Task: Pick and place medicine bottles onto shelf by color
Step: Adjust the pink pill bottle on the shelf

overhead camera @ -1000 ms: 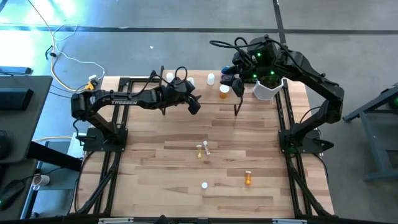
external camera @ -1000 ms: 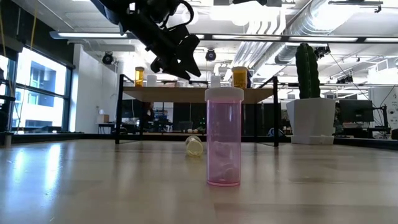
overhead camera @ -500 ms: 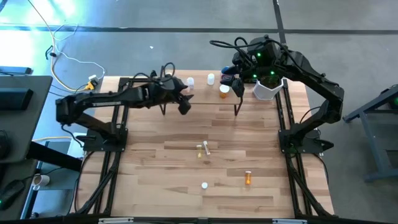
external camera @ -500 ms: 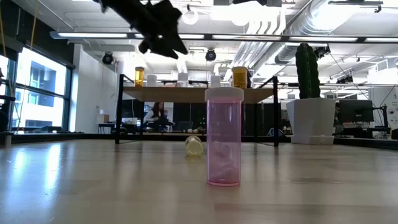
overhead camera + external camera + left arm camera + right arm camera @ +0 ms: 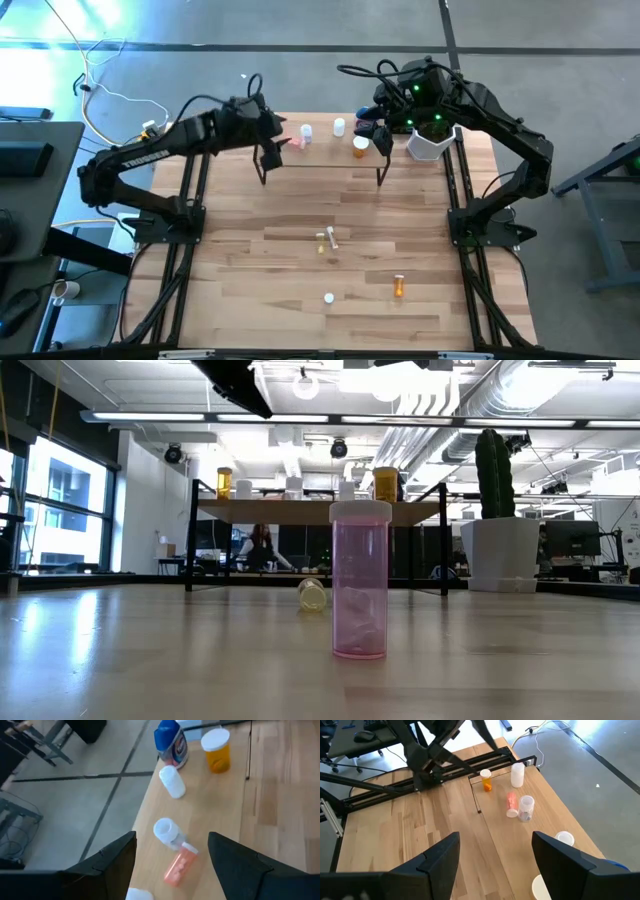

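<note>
The shelf [image 5: 322, 160] stands at the table's far edge. On it are a blue jar [image 5: 170, 740], an orange bottle [image 5: 217, 752], a white bottle [image 5: 172, 782] standing upright, a clear bottle [image 5: 165, 830] and a pinkish bottle [image 5: 179, 865] lying flat. My left gripper [image 5: 278, 143] hovers open above the shelf's left part, over the pinkish bottle, touching nothing. My right gripper [image 5: 383, 130] waits open above the shelf's right end. On the tabletop a pink bottle [image 5: 360, 582] stands upright, a yellowish bottle [image 5: 312, 593] lies on its side, and an orange one [image 5: 399, 287] lies nearer the right.
A white pot with a green cactus [image 5: 497, 540] stands on the table just right of the shelf, below my right arm. The shelf's thin black legs [image 5: 380, 175] reach down to the tabletop. Open wood lies between the shelf and the loose bottles.
My left gripper has risen and drawn back toward the table's far left, from in front of the shelf's middle to above its left part, leaving the low view at the top. My right arm has kept still.
</note>
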